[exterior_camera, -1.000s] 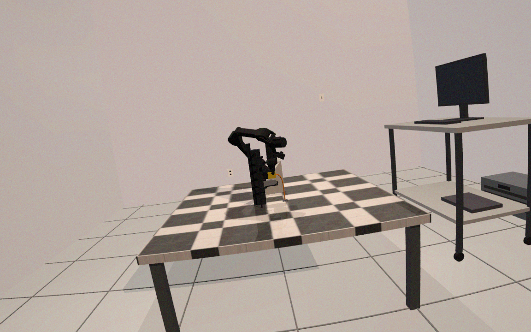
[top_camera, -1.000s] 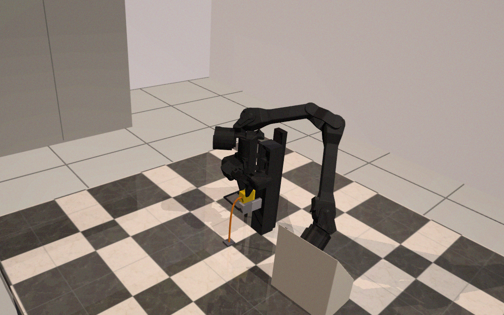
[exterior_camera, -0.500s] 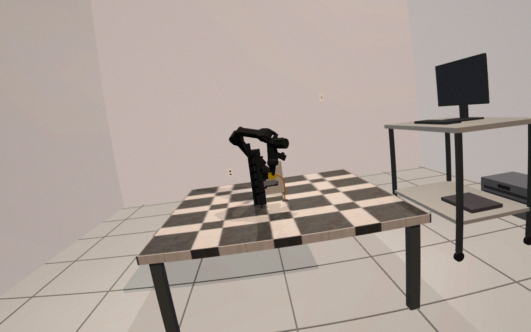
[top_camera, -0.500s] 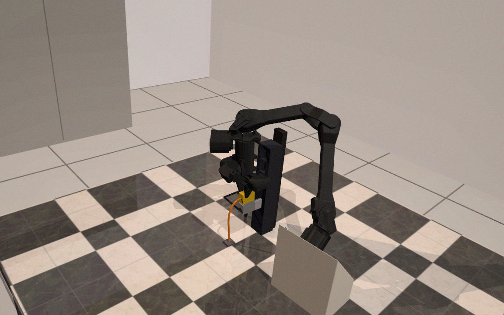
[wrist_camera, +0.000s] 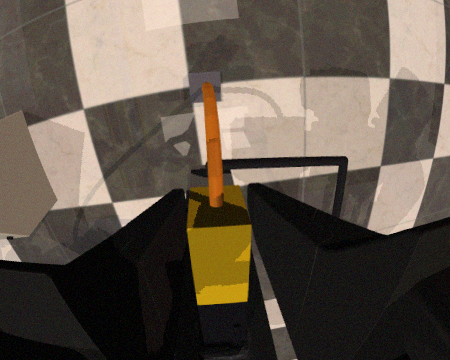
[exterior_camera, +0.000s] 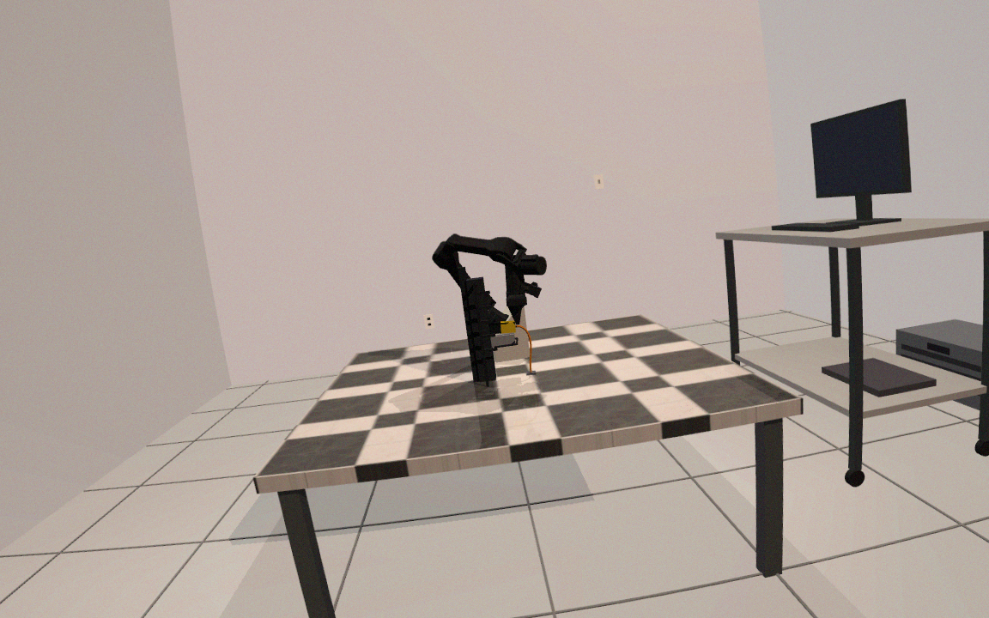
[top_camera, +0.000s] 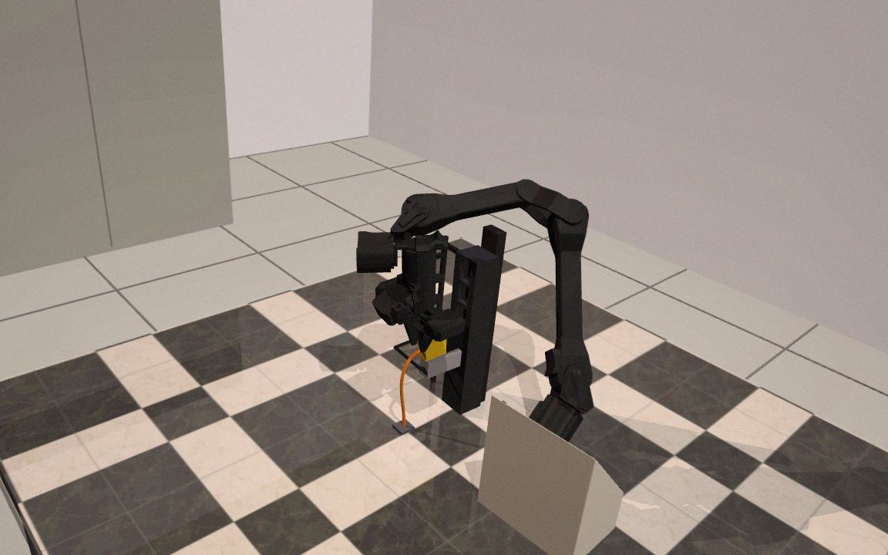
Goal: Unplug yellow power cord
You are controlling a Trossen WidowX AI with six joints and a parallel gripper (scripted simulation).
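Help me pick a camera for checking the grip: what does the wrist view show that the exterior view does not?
Only the wrist view shows the two dark fingers pressed against the sides of the yellow plug, so the tool is shut on it. Only the exterior view shows the whole table, the upright black power strip, the bent arm and the cart with a monitor. Both show the plug and the orange cord running down to a small grey block on the checkered top.
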